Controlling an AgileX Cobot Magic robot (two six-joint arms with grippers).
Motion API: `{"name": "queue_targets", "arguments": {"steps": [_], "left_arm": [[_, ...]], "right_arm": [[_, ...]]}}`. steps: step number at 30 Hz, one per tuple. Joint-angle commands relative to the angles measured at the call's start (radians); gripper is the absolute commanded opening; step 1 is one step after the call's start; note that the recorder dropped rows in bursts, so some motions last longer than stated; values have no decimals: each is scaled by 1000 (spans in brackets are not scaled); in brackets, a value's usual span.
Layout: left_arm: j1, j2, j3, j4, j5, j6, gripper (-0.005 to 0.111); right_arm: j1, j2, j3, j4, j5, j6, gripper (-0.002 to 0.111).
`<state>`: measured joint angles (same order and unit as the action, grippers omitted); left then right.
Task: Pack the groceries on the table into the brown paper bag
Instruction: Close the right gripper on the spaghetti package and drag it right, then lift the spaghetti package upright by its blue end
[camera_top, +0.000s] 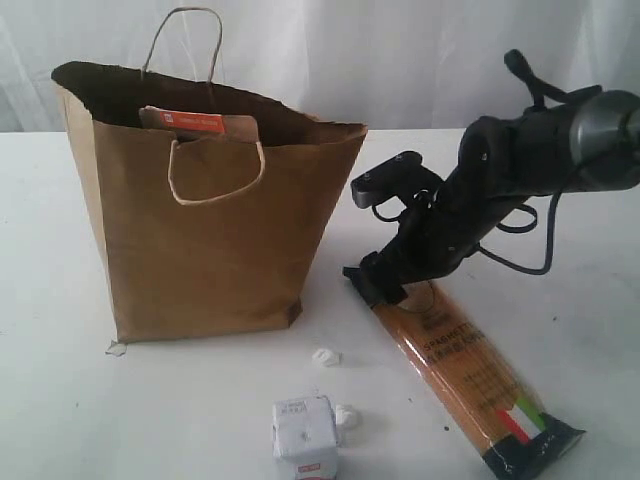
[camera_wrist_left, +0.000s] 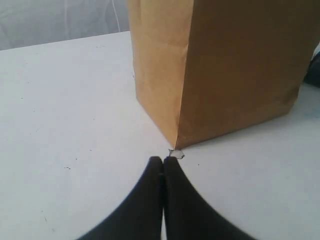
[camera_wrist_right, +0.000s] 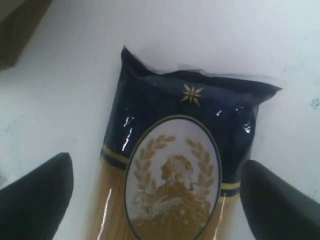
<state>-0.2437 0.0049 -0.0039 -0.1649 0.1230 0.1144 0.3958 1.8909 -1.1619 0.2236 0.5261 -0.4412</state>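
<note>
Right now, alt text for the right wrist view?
Open right gripper straddles the dark-blue end of the long spaghetti packet, lying flat on the white table. A corner of the brown paper bag shows at the frame's edge.

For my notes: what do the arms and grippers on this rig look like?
The right arm is dark grey to black, with rounded tubular links and loose black cables looping alongside. Both grippers have matte black fingers: the left gripper has slim tapering ones, the right gripper broader, round-tipped ones. No markings show.
</note>
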Motion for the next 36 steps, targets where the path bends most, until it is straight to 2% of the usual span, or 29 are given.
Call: {"name": "queue_targets", "arguments": {"steps": [1,6,18,19,21,25,26,31,36], "left_arm": [[5,-5,4,-5,2,-6,0],[5,-5,4,-5,2,-6,0],[5,-5,4,-5,2,-6,0],[5,-5,4,-5,2,-6,0],[5,-5,4,-5,2,-6,0],[5,-5,4,-5,2,-6,0],[5,-5,4,-5,2,-6,0],[5,-5,4,-5,2,-6,0],[5,-5,4,-5,2,-6,0]], "right_arm": [[11,24,-5,-14,-46,-15,84],[12,57,-5,-18,-73,-30,87],[12,130,-5,-15,-104,-59,86],[12,134,-5,-14,-102,-59,82],[12,138,-5,0,-95,-59,67],[12,136,-3,12,-55,-53,9],[12,133,-3,12,-53,-46,1],[12,74,13,11,-52,33,0],[1,-98,92,11,-109,76,0]]}}
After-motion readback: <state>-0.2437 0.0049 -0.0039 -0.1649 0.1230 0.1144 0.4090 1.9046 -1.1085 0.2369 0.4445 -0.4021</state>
